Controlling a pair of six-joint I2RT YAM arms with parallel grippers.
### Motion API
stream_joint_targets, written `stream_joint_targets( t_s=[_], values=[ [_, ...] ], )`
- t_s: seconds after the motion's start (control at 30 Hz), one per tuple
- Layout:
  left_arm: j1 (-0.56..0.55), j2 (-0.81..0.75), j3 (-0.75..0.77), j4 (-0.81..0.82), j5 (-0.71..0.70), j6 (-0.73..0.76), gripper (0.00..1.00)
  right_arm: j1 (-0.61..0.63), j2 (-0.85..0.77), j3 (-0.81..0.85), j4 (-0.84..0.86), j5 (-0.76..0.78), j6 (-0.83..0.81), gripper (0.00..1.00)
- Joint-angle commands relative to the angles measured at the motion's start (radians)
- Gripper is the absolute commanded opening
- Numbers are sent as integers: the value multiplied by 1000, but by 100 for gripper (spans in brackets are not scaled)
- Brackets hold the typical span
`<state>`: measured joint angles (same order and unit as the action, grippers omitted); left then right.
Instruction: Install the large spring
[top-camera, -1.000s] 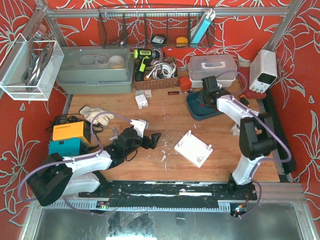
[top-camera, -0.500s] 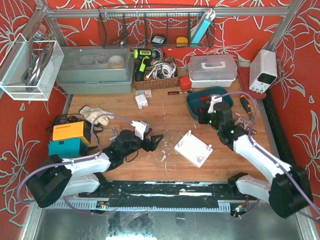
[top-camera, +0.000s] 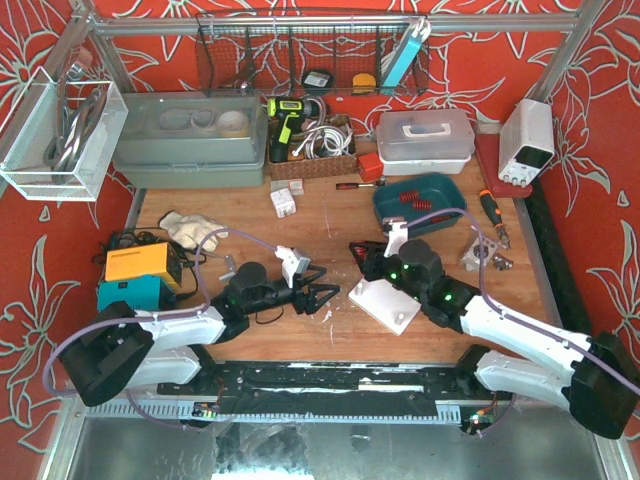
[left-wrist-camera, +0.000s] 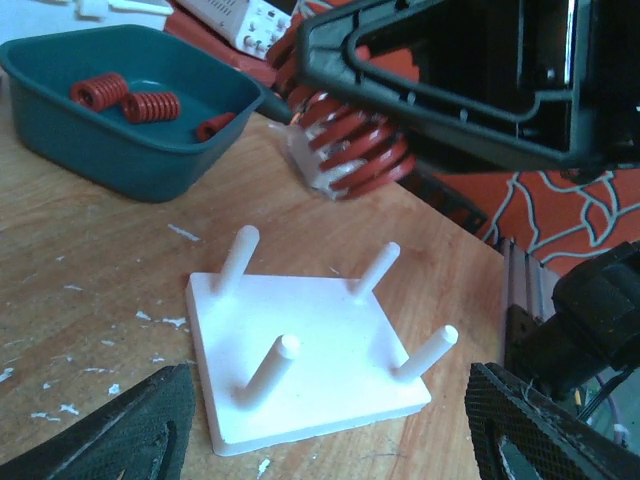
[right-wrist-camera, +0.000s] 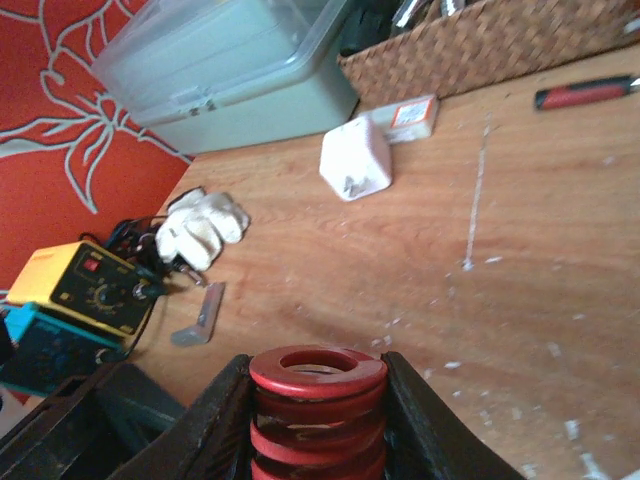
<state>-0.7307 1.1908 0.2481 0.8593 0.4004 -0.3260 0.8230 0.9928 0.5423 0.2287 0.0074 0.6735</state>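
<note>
The right gripper (top-camera: 364, 258) is clamped on the large spring (right-wrist-camera: 318, 408), one finger pressed to each side of the red coils, with the coil's open end facing the wrist camera. It holds the spring in the air, on no peg, just off the far left corner of the white peg board (top-camera: 392, 305). From the left wrist view the spring (left-wrist-camera: 345, 140) hangs above and beyond the board's far edge.

The board (left-wrist-camera: 310, 360) lies skewed to the worktop (top-camera: 330, 225) edges, and all four of its pegs are bare. The left gripper (top-camera: 325, 297) hovers beside the board's left edge, its jaws partly spread and gripping nothing (the two dark fingers frame the board from either side in its own camera).

A strip of bare wood runs between the two grippers. Further back a white charger (top-camera: 283, 203) and a red-handled screwdriver (top-camera: 355, 185) lie on the wood. The teal tray (top-camera: 425, 195), with more springs (left-wrist-camera: 100, 92) inside, stands beyond the board, well apart from it. A pale glove (right-wrist-camera: 200, 225) lies toward the worktop's left edge.
</note>
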Motion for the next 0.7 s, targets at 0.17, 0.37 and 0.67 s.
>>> stream_joint_targets(
  t_s=[0.17, 0.37, 0.67],
  values=[
    [-13, -45, -11, 26, -1, 18, 74, 202, 113, 67, 151, 130, 154, 1],
    [-13, -55, -20, 50, 26, 5, 71, 266, 179, 90, 194, 159, 151, 0],
    [-13, -111, -47, 50, -35, -11, 68, 333, 213, 92, 208, 219, 140, 0]
  ],
)
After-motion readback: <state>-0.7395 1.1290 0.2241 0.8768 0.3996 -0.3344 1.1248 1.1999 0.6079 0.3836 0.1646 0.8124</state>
